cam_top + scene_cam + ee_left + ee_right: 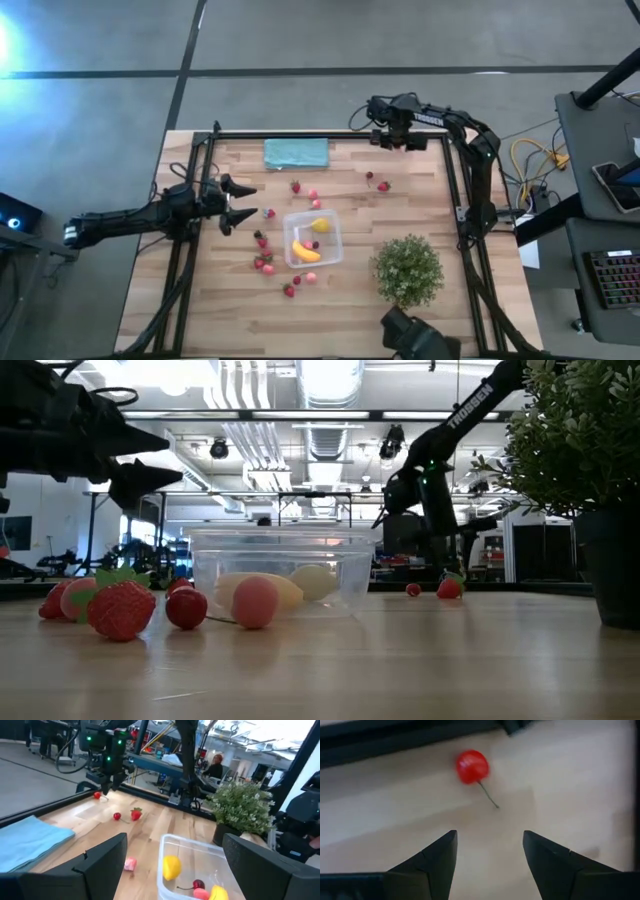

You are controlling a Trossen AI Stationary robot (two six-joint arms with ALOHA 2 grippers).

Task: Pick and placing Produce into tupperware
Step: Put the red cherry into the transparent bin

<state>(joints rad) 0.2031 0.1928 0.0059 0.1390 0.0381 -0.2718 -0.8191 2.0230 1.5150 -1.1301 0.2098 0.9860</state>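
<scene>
Wooden surface [200, 310] inside a black frame, carrying the work, with a workshop of lights and racks showing beyond it in the low view. Sitting near centre: the clear tupperware [313, 238], already holding a banana [305, 251], a lemon [319, 225], one small dark red piece [313, 244] and a pink one. Judging the job as only partly done, since most of the produce is lying outside. Scattered around the container, seen from above: a cluster of strawberries [263, 260] at eight o'clock, three mixed pieces at six, one small piece [270, 213] at ten, a few [306, 193] at twelve, and a pair [377, 183] out at one o'clock. Hovering at nine o'clock of the container, well apart from it: left gripper [237, 203], fingers spread wide, gripping nothing. Hanging at the far edge, at one o'clock: right gripper [489, 852], fingers parted and empty, looking down on a red cherry [472, 767] with a stem lying on the wood. Standing untouched at four o'clock: green plant [408, 269]; lying at eleven: teal cloth [296, 153].
</scene>
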